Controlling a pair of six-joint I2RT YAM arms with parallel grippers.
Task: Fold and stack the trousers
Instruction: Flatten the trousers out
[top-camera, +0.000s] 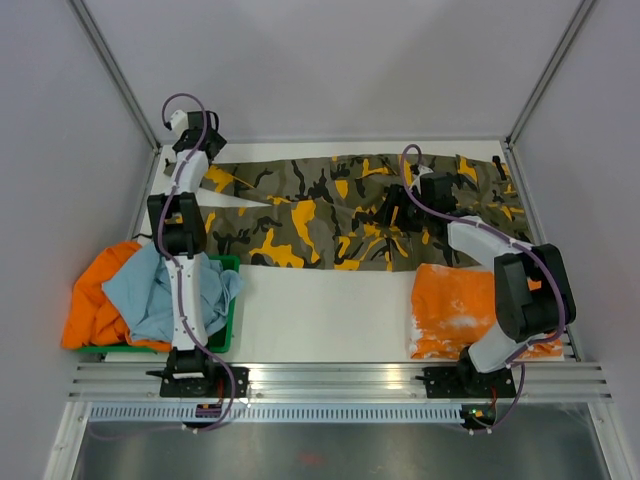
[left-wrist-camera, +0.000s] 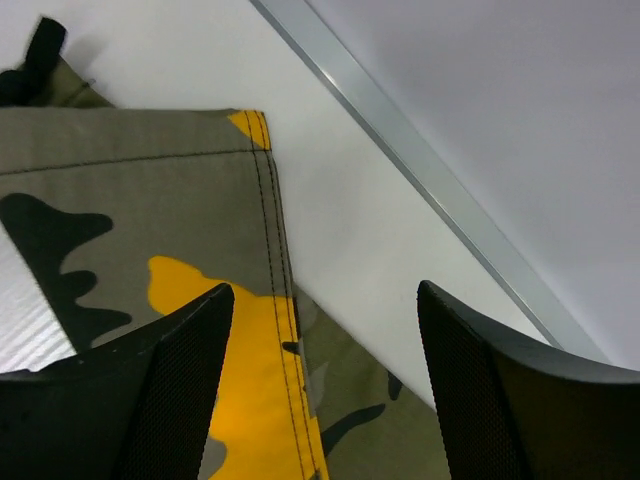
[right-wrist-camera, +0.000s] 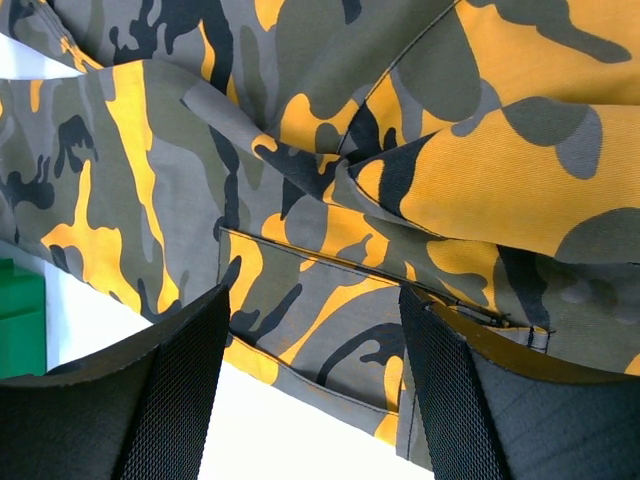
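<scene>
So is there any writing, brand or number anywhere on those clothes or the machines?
None that can be read.
The camouflage trousers show only blotches, no label.
The orange garment bears pale smudges, not letters.
The left arm and right arm show no marking legible at this size.

Left arm (top-camera: 188, 310) and right arm (top-camera: 480, 240) wore white shells broken by bulky black joint housings. A thin lilac cable (top-camera: 186, 96) looped along each. Black base plates (top-camera: 205, 382) anchored both. The tool fingers (left-wrist-camera: 170, 400) were matte black, broad and curved, with fine mesh-textured inner faces.
</scene>
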